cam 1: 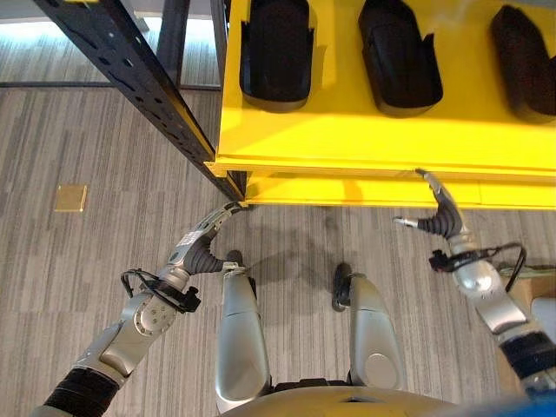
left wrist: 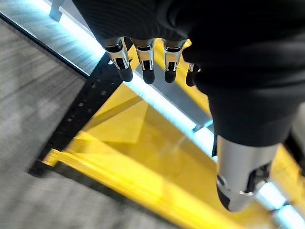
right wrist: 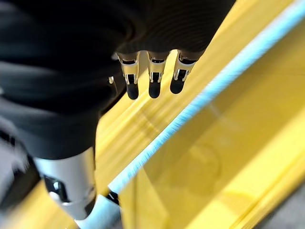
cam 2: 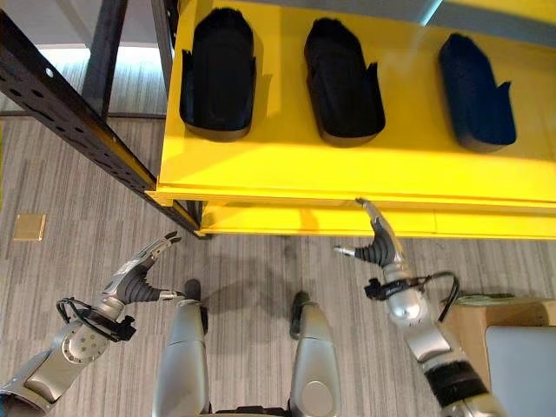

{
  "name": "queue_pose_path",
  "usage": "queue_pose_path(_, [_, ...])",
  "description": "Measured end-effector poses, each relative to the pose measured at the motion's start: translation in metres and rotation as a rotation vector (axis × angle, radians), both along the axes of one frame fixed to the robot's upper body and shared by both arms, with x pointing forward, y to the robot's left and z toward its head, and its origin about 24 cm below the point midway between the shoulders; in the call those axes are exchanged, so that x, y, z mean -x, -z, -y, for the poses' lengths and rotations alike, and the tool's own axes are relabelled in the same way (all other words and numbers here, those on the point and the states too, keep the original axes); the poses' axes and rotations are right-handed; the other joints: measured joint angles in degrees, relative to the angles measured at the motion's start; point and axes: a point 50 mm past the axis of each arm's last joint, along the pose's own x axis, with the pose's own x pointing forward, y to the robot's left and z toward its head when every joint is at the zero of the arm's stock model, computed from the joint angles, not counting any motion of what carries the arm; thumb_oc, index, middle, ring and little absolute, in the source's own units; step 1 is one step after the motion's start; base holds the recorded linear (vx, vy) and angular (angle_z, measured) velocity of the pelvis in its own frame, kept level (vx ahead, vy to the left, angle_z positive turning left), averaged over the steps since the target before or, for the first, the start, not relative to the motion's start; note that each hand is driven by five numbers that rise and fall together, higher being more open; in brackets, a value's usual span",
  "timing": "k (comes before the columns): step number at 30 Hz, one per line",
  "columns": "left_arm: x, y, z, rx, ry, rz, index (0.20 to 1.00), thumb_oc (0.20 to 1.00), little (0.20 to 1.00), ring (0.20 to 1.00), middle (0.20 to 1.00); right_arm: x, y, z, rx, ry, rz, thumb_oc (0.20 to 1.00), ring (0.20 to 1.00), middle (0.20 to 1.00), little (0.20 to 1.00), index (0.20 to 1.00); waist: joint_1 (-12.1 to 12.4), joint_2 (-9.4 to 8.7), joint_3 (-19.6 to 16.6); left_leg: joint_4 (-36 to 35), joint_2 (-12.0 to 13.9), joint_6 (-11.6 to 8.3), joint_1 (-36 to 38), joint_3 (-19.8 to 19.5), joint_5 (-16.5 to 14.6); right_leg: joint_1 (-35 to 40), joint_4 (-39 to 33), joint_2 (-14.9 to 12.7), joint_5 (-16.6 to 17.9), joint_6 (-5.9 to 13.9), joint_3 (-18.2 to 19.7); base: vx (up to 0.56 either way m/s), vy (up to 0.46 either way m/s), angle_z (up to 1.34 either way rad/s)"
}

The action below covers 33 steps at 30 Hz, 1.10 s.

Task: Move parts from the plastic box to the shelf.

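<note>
Left eye view: three black parts (cam 1: 276,52) on yellow shelf (cam 1: 347,139); left hand (cam 1: 204,243) and right hand (cam 1: 441,217) released, empty below its front edge. We judge: between transfers; next, fetch another part.

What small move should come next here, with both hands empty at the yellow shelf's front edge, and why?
Probably draw both arms back from the yellow metal shelf and turn toward the box for another part. Three black moulded plastic parts already lie on it, and the left hand and right hand are open, holding nothing. The box's whereabouts cannot be told.
</note>
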Motion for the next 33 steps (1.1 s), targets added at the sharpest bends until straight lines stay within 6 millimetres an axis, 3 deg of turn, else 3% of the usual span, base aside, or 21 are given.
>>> queue_pose_path(1, [0.003,0.003,0.001,0.102,-0.021,-0.029,1.000,1.000,1.000,1.000,1.000,0.010,0.006,-0.004,-0.091,-0.022,-0.025,1.000,1.000,1.000,1.000,1.000,-0.34,-0.67,-1.12,-0.50,0.10,0.05,1.69,0.30,-0.32,1.99,-1.17,0.03,0.07,0.17,-0.10,0.07,0.020,-0.03])
queue_pose_path(5, [0.008,0.005,0.004,0.449,-0.079,-0.080,1.000,1.000,1.000,1.000,1.000,0.025,-0.006,-0.015,-0.308,-0.102,0.014,1.000,1.000,1.000,1.000,1.000,-0.05,-0.93,-3.98,-3.87,0.01,0.40,7.69,0.86,-0.34,8.96,-6.42,0.08,1.33,0.97,-0.85,0.11,0.027,0.02])
queue_pose_path(10, [0.019,0.012,0.003,0.764,-0.105,-0.148,1.000,1.000,1.000,1.000,1.000,0.039,0.007,-0.015,-0.422,-0.108,-0.047,1.000,1.000,1.000,1.000,1.000,-0.44,-0.15,-11.09,-8.42,0.53,0.65,13.12,2.77,-0.15,14.86,-13.43,0.30,3.53,1.66,-0.92,0.08,0.037,-0.09])
queue_pose_path(13, [0.029,0.015,0.000,0.917,-0.139,-0.145,1.000,1.000,1.000,1.000,1.000,0.051,0.025,-0.018,-0.496,-0.082,-0.114,1.000,1.000,1.000,1.000,1.000,-1.21,0.04,-13.40,-13.64,0.77,0.84,18.76,4.38,0.97,20.04,-19.73,0.95,5.83,2.17,-0.94,0.08,0.048,-0.18])
queue_pose_path(16, [0.036,0.018,-0.005,0.955,-0.176,-0.149,1.000,1.000,1.000,1.000,1.000,0.061,0.039,-0.014,-0.499,-0.058,-0.186,1.000,1.000,1.000,1.000,1.000,-1.88,0.62,-17.20,-19.84,0.80,0.93,23.68,6.65,2.91,23.62,-25.00,1.21,7.66,2.50,-0.62,0.08,0.073,-0.20])
queue_pose_path(19, [0.044,0.037,0.006,1.033,-0.203,-0.211,1.000,1.000,1.000,1.000,1.000,0.068,0.051,-0.013,-0.499,-0.048,-0.258,1.000,1.000,1.000,1.000,1.000,-2.46,2.20,-21.60,-27.21,0.58,0.94,30.02,9.01,5.42,27.72,-31.31,1.39,10.26,3.05,0.10,0.05,0.067,-0.26])
queue_pose_path(22, [0.048,0.049,0.015,1.056,-0.211,-0.278,1.000,1.000,1.000,1.000,1.000,0.069,0.054,-0.014,-0.501,-0.060,-0.280,1.000,1.000,1.000,1.000,1.000,-2.90,3.34,-23.50,-31.93,0.22,1.13,32.94,11.09,7.18,29.41,-34.81,1.39,11.57,3.65,0.97,0.01,0.044,-0.17])
queue_pose_path(33, [0.038,0.055,0.031,1.093,-0.183,-0.310,1.000,1.000,1.000,1.000,1.000,0.064,0.064,-0.029,-0.507,-0.094,-0.334,1.000,1.000,1.000,1.000,1.000,-2.95,4.48,-24.78,-34.84,-0.40,1.49,35.25,13.49,8.16,30.66,-39.04,1.23,14.41,4.10,2.77,0.01,0.004,-0.11])
